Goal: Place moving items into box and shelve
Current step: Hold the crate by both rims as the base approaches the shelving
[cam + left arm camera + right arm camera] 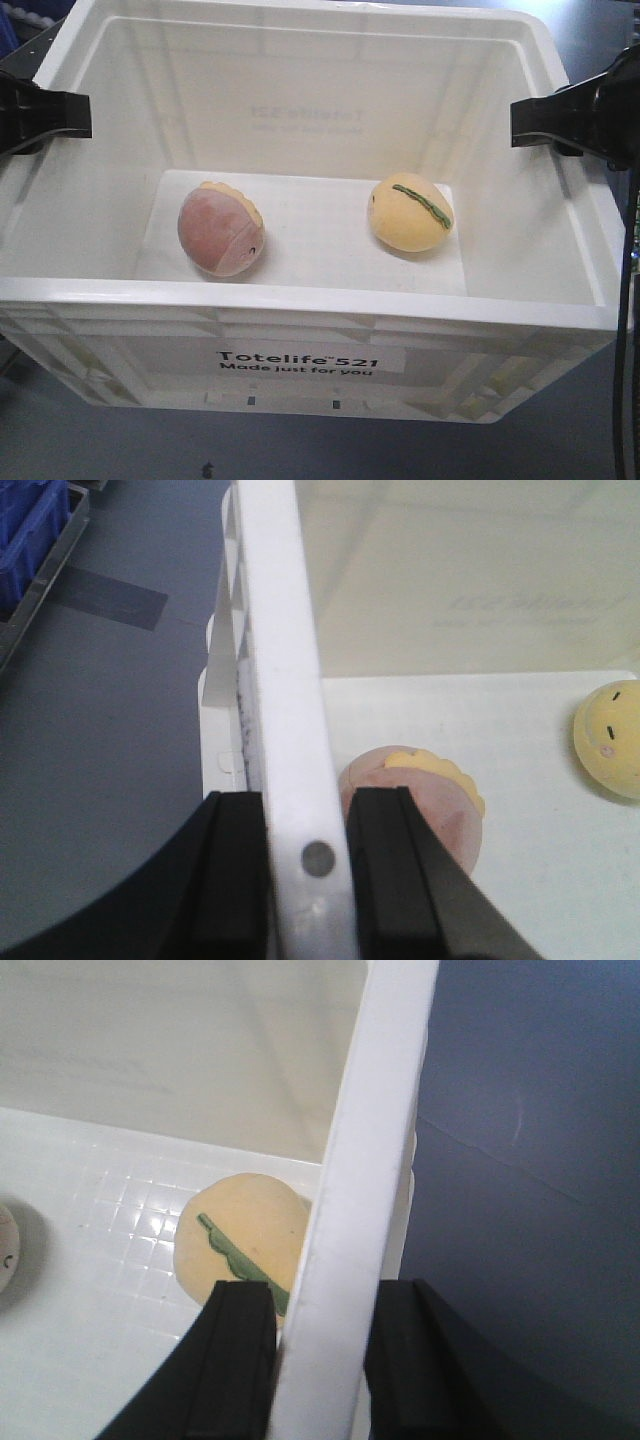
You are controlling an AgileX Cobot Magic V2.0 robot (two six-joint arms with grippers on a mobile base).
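Note:
The white box (300,300), printed "Totelife 521", fills the front view. On its floor lie the two moving items: a pinkish-brown toy with a cream cap (220,228) at the left and a pale yellow toy with a green stripe (410,213) at the right. My left gripper (80,113) is shut on the box's left rim (280,630), one finger inside and one outside, with the pinkish toy (440,800) just beyond it. The right gripper (518,122) clamps the right rim (385,1090) the same way, beside the striped toy (235,1235).
Blue plastic bins (30,530) stand on a rack to the left of the box. Dark grey floor (110,710) surrounds the box on both sides. A black cable (628,330) hangs along the right edge of the front view.

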